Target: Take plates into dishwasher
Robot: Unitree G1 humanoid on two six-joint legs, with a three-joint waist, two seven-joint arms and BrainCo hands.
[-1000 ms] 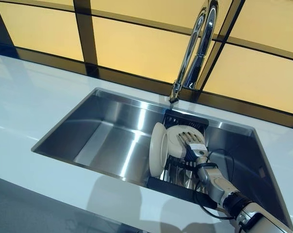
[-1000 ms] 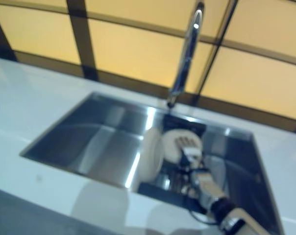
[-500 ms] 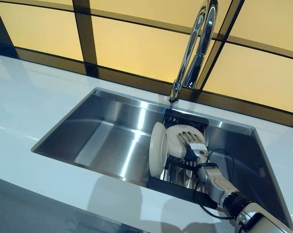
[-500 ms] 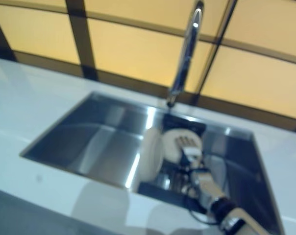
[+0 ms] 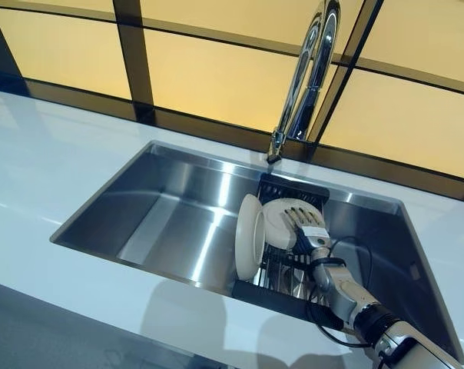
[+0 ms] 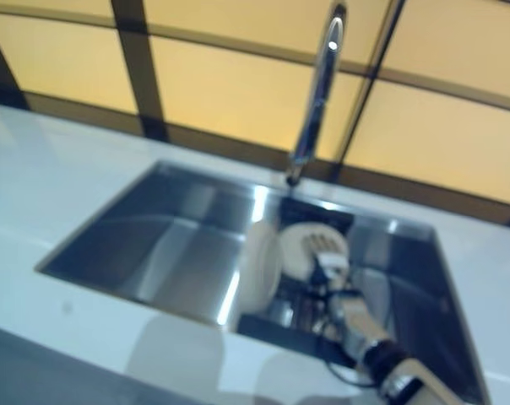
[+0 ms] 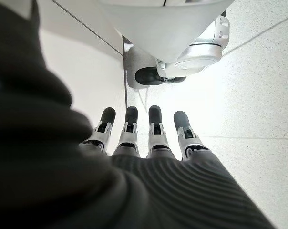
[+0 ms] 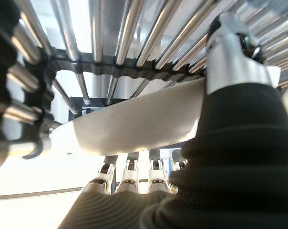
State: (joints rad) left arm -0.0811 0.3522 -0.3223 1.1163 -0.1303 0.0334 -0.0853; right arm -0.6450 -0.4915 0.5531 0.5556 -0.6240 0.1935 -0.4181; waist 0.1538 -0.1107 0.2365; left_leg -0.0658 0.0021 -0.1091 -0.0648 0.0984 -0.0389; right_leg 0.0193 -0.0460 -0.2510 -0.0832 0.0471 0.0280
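Observation:
Two white plates stand on edge in a black dish rack (image 5: 280, 297) inside the steel sink (image 5: 163, 223). The larger plate (image 5: 248, 238) is on the rack's left side. The smaller plate (image 5: 275, 223) leans behind it. My right hand (image 5: 306, 227) lies over the smaller plate's face, fingers spread across it. In the right wrist view the plate's rim (image 8: 134, 124) runs between my fingers (image 8: 129, 174) and my thumb (image 8: 230, 52), which do not yet pinch it. My left hand (image 7: 149, 138) hangs over the floor, fingers straight and empty.
A tall chrome faucet (image 5: 305, 77) rises behind the sink, just over the rack. White countertop (image 5: 48, 161) surrounds the sink. The rack's metal bars (image 8: 129, 28) stand close round the plate. The sink's left half holds nothing.

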